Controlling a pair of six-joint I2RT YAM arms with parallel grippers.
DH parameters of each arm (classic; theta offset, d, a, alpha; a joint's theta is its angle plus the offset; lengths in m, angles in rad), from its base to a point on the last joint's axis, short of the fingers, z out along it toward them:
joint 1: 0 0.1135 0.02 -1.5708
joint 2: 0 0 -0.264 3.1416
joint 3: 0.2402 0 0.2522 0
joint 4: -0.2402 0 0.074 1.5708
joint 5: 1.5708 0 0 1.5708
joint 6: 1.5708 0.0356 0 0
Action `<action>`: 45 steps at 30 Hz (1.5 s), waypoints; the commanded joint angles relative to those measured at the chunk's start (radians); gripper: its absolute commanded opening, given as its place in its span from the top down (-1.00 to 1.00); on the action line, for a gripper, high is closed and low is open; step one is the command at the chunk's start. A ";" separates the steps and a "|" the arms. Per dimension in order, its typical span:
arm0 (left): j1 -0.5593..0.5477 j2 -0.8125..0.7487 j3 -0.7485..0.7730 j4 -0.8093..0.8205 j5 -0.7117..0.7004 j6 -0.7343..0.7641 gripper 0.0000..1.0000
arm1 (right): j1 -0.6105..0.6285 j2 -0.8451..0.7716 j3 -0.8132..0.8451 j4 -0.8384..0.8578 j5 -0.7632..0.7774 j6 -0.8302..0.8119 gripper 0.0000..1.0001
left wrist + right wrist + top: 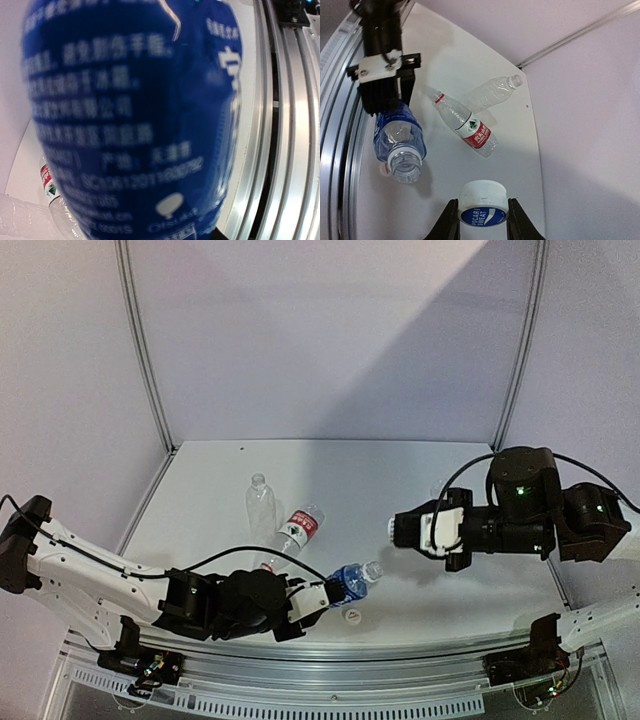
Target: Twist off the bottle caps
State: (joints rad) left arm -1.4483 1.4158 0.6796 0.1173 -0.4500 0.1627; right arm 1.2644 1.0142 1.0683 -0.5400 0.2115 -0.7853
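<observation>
My left gripper [322, 596] is shut on the blue-label bottle [350, 582] and holds it above the table's front. The bottle's open, capless neck [405, 167] points toward the right arm. Its blue label [130, 120] fills the left wrist view and hides the fingers. My right gripper [394, 530] is shut on a white cap [483, 200] with a blue printed top, held in the air apart from the bottle. The red-label bottle [300, 530] lies on the table with its cap [438, 97] off. An unlabelled bottle [260, 502] lies just behind it.
A small pale cap [352, 615] lies on the table under the held bottle. A metal rail [330, 655] runs along the near edge. Purple walls [330, 340] and metal posts close the table's back and sides.
</observation>
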 commanded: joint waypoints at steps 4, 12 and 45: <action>0.029 -0.060 -0.020 0.021 -0.113 -0.045 0.76 | -0.113 0.012 -0.005 -0.022 0.122 0.516 1.00; 0.075 -0.163 -0.070 0.061 -0.234 -0.088 0.74 | -0.329 0.282 0.006 -0.222 -0.023 0.928 1.00; 0.114 -0.295 -0.159 0.148 -0.268 -0.110 0.74 | -0.289 0.699 0.014 -0.196 -0.319 0.987 0.08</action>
State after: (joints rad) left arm -1.3518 1.1133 0.5236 0.2478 -0.7303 0.0692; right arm 0.9726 1.7336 1.0744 -0.7334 -0.1074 0.2028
